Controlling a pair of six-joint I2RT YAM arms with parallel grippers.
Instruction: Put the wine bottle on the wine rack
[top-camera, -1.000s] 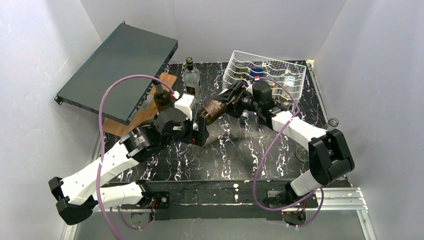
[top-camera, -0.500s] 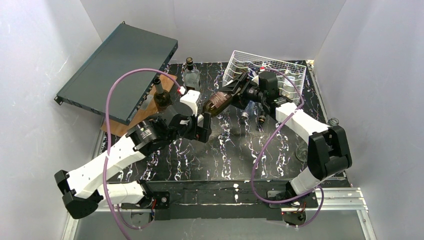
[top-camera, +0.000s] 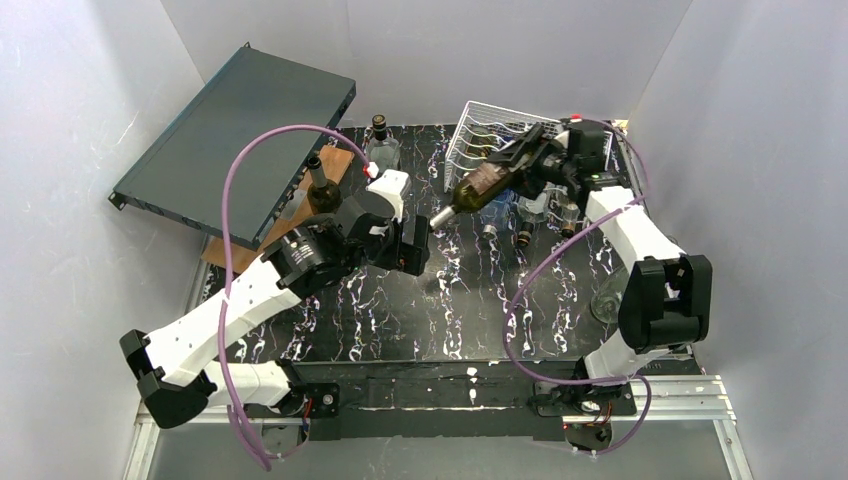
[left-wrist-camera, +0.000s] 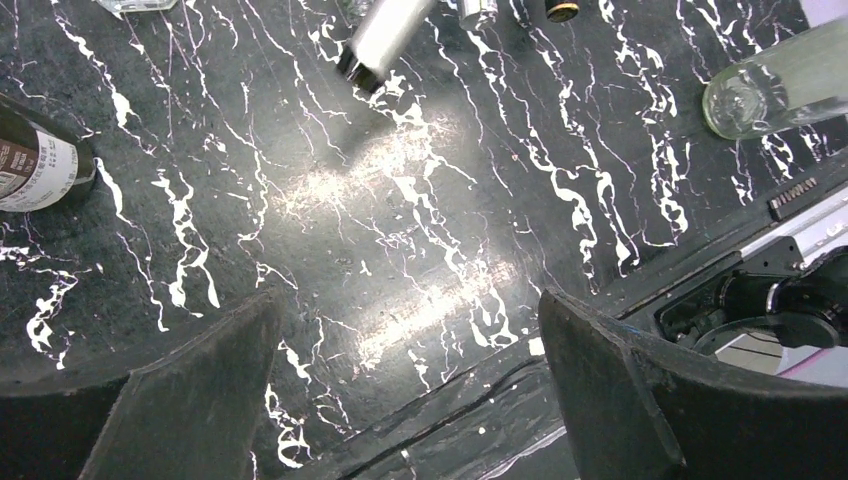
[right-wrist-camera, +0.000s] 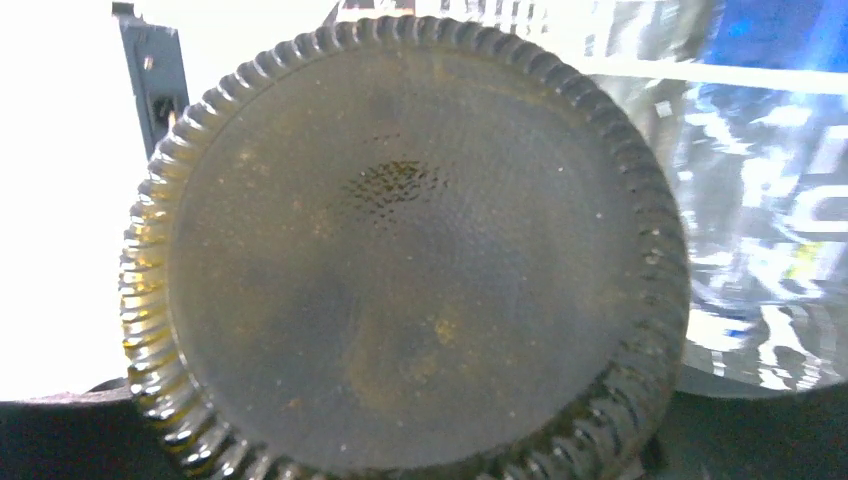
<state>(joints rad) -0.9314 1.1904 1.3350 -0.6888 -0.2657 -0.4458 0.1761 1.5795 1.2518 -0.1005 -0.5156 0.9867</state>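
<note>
Up by the rack, the right gripper (top-camera: 522, 163) is clamped around the base end of the wine bottle (top-camera: 482, 184) and holds it in the air. The bottle is slanted, its base over the front left part of the wine rack (top-camera: 478, 128) and its neck sloping down and to the left, out over the black marbled table (top-camera: 400, 320). It is dark olive-brown glass with a tan label round the body and a pale foil on the neck. In the right wrist view its base fills nearly the whole picture: a round, dull brown disc with a stippled patch near the middle and a ribbed rim. The rack is white wire with wavy rows, and other bottles lie in it with their necks poking out over the table. Further left, the left gripper (top-camera: 412, 247) hangs over the table with its jaws spread wide and nothing between them.
</note>
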